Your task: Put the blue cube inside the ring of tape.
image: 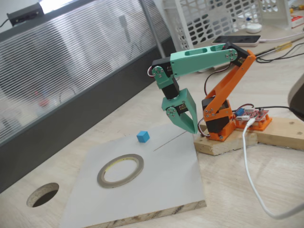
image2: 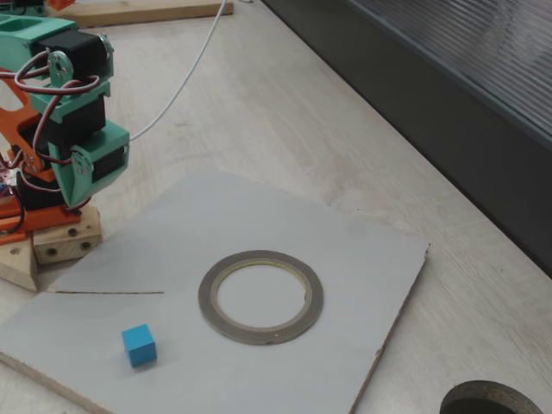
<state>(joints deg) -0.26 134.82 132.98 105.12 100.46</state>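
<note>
Fixed views both show the blue cube (image: pixel 143 137) loose on the grey board (image: pixel 175 190) near its back edge, apart from the ring of tape (image: pixel 120 170) mid-board, gripper (image: pixel 190 124) raised at the board's far-right corner, fingers seemingly together, cube to its left.

A bright blue is seen on the cube (image: pixel 143 137), plain on every face. The ring of tape (image: pixel 120 170) is banded grey-brown outside, with a pale yellowish inner rim. The board (image: pixel 166 180) under both is coloured light grey and crossed by one thin dark line. The gripper (image: pixel 188 121) is moulded in mint green, the arm's base (image: pixel 221 114) in orange. The table (image: pixel 237 190) is marked with pale wood grain.
</note>
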